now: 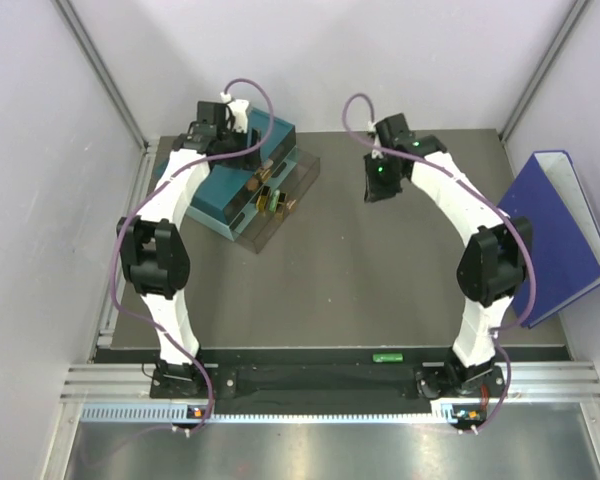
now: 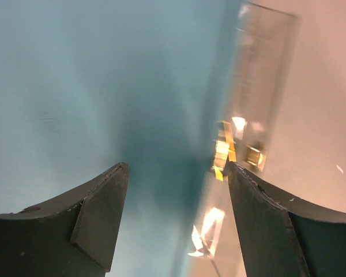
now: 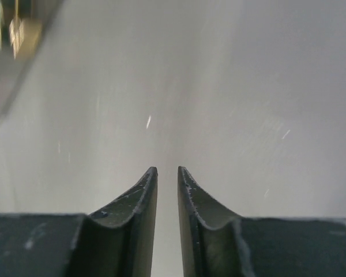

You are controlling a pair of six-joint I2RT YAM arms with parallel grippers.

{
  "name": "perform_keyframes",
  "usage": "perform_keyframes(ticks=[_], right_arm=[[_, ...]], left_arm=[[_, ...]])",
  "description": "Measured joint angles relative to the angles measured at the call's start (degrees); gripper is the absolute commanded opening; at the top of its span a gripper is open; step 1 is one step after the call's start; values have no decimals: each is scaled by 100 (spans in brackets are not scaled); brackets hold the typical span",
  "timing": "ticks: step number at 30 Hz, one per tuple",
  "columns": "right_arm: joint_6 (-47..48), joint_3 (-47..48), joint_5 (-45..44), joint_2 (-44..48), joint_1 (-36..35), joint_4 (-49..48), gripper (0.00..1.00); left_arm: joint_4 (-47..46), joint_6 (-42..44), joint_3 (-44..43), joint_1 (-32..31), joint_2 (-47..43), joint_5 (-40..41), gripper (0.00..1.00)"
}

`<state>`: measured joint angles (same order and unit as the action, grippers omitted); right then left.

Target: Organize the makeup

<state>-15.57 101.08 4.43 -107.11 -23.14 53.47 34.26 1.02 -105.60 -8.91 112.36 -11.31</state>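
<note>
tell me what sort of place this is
Most likely a robotics lab test cell: a dark table walled by white panels, a left arm and right arm bolted to a metal rail at its near edge, and props, a teal drawer box and a blue binder.

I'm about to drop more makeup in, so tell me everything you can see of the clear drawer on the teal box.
The clear drawer is a see-through, smoke-tinted plastic tray. It is pulled well out of the teal box at the far left of the table and points toward the middle. A few small gold and orange makeup pieces lie across its middle, out to its outer edge; its two side ends look bare. The open left gripper hangs over the box beside it, apparently clear of the drawer.
</note>
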Motion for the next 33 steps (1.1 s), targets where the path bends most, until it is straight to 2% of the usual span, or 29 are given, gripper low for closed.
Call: perform_keyframes(ticks=[5,7,11,15,19,25,27,30,33], right_arm=[[-160,461,151,-391,581,-501,31],[-210,522,251,-483,750,-645,32],[-221,592,396,-597,953,-855,32],[-225,581,518,-601,1064,-979,32],[-256,389,651,-597,1150,-1283,32],[-275,76,833,-564,1180,-1471,32],[-295,-24,883,-544,1180,-1491,33],[-297,-57,933,-533,1182,-1497,33],[-297,-59,997,-498,1204,-1497,34]], left_arm=[[164,236,214,-509,-192,-339,74],[223,522,278,-800,-251,-85,74],[363,820,374,-1294,-343,-74,77],[542,798,391,-1873,-402,-68,83],[595,570,424,-2345,-452,291,84],[684,166,385,-2367,-455,1034,84],[732,11,367,-2267,-455,1316,87],[616,-192,396,-2151,-501,1888,97],[293,-269,632,-2144,-785,2146,98]])
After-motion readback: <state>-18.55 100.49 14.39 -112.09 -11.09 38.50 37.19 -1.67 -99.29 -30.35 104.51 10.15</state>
